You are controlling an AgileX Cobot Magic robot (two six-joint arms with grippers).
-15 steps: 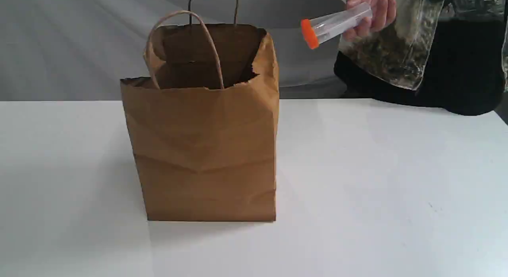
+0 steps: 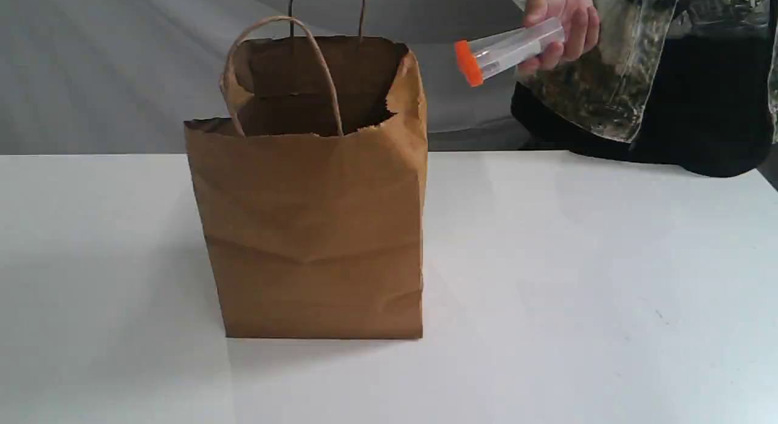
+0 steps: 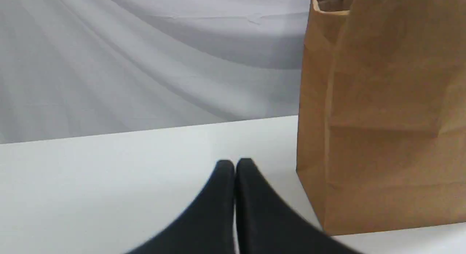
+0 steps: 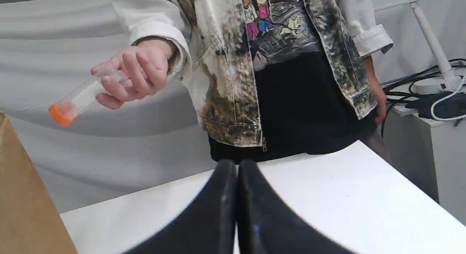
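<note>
A brown paper bag with twine handles stands upright and open-topped on the white table. A person's hand holds a clear tube with an orange cap in the air, to the right of the bag's mouth. The same tube and hand show in the right wrist view. My left gripper is shut and empty, low over the table beside the bag. My right gripper is shut and empty, facing the person. Neither arm appears in the exterior view.
The person in a patterned jacket stands behind the table's far edge. A side stand with cables and a white lamp sits beyond the table's corner. Grey cloth hangs behind the table.
The hand has brought the tube slightly down and left, toward the bag's mouth. The bag has not moved.
</note>
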